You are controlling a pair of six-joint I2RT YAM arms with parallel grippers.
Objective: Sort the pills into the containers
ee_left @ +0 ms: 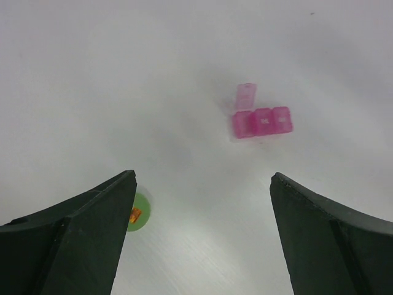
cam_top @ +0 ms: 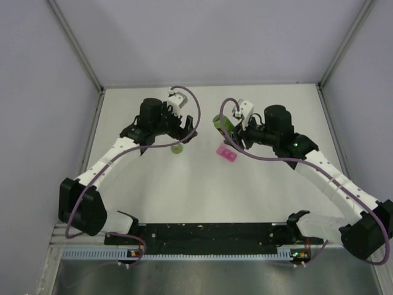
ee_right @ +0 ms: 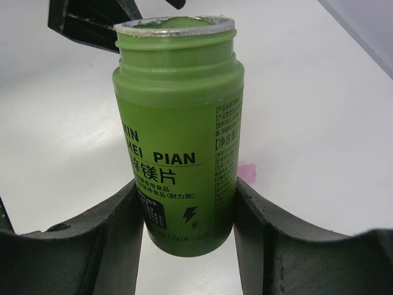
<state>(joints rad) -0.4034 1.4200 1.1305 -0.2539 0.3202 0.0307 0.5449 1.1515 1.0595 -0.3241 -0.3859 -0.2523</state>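
— Well, seen from above, where does the pill box (cam_top: 227, 153) sit?
— Just right of centre on the table (cam_top: 153, 203), lying flat. The right gripper (cam_top: 225, 127) hangs just above it in the frame, clamped on the green bottle (cam_top: 218, 123). The left gripper (cam_top: 182, 134) is left of centre, over a green cap (cam_top: 177, 148). Its spread is hard to read from up there.
— And the left wrist view?
— The left gripper (ee_left: 204, 178) has its fingers (ee_left: 92, 236) wide apart with nothing between them. The pill box (ee_left: 262, 121) lies upper right of centre, one lid (ee_left: 245, 95) flipped open. The green cap (ee_left: 141, 212) peeks out beside the left-hand finger, lower left, with a small orange piece (ee_left: 136, 214) in it.
— The right wrist?
— The right gripper (ee_right: 187, 203) is closed on the lower half of the green bottle (ee_right: 178, 123), which fills the centre, its mouth uncapped. A sliver of pink (ee_right: 247, 173) shows just right of the bottle.
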